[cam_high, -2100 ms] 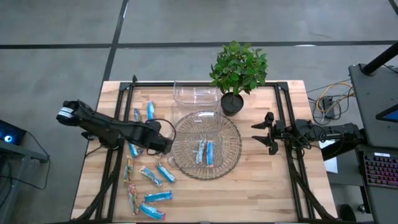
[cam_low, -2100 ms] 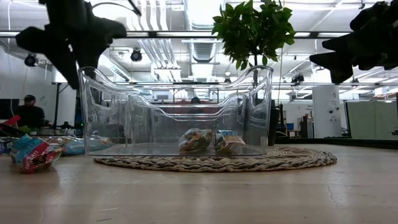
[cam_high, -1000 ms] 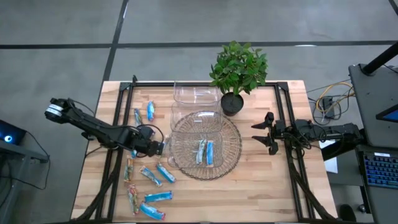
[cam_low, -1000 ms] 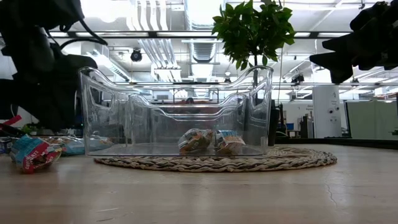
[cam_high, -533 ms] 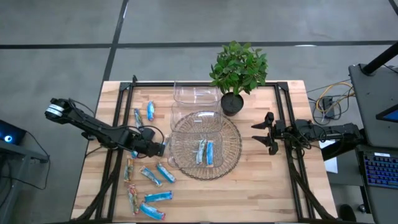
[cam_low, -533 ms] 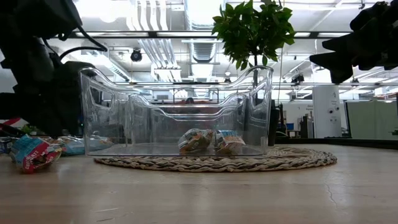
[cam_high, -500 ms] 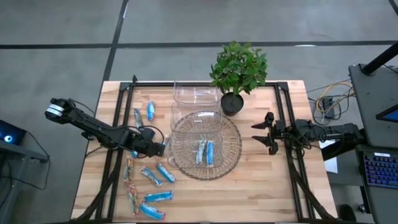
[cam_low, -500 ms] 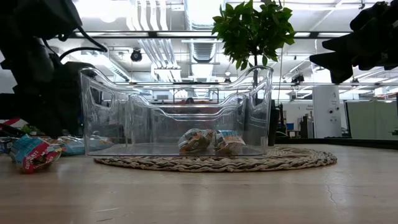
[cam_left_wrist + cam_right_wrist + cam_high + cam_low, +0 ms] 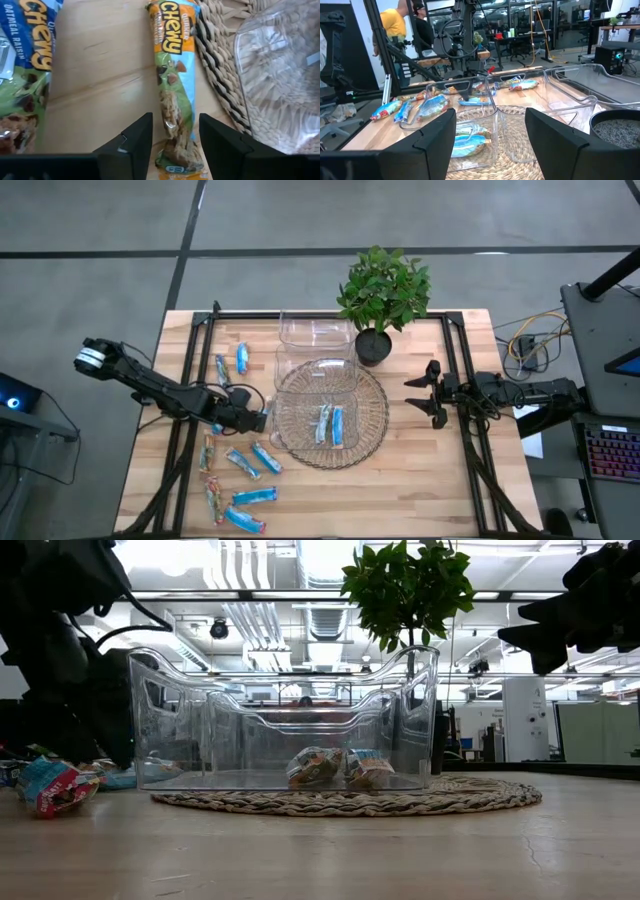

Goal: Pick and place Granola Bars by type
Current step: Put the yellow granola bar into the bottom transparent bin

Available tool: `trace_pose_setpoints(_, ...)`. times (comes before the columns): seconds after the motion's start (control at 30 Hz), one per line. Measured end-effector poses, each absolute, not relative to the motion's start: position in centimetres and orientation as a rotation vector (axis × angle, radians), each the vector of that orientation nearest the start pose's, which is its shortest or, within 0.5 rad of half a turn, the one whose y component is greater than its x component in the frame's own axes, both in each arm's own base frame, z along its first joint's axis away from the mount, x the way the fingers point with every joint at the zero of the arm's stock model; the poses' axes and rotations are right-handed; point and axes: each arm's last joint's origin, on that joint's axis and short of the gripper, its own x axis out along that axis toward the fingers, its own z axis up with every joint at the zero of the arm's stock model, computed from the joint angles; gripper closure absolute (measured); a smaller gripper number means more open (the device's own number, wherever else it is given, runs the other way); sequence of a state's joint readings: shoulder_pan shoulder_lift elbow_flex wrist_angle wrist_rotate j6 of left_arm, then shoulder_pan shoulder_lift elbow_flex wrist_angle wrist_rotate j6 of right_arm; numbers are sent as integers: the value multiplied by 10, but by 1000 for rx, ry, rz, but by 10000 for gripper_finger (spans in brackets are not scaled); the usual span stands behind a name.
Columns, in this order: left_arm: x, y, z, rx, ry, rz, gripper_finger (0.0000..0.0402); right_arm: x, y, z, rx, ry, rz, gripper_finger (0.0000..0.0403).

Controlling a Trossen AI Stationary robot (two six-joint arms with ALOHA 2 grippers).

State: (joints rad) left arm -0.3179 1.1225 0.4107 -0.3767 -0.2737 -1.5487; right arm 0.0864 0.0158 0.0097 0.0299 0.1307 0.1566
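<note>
The left gripper [image 9: 175, 142] straddles a granola bar [image 9: 175, 85] near the bench's left edge, jaws apart either side of its lower end, beside the woven mat [image 9: 220, 65]. The wrapper reads "Chewy" in orange over blue and green. The right gripper [image 9: 428, 393] waits open near the right edge.

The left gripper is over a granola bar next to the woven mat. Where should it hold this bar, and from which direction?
Grip the bar across its narrow width near the middle, coming straight down. It lies flat on the table, long axis running between the open fingers of the left gripper, so they already straddle it. The woven mat lies close along one side, so that finger has little room.
</note>
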Motion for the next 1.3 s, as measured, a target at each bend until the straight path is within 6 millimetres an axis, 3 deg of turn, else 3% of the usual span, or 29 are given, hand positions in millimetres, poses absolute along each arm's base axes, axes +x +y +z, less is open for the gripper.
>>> trace_pose_setpoints(0.13,167,-46,141,-1103,809,757,294,98,5,169,159,-27,-42,176)
trace_pose_setpoints(0.33,165,-45,138,-1140,796,797,384,98,5,168,159,-27,-42,175)
trace_pose_setpoints(0.63,163,-45,141,-1189,792,842,399,98,5,168,159,-27,-42,174)
trace_pose_setpoints(1.3,177,-48,252,-1055,821,972,401,98,5,169,159,-28,-41,175)
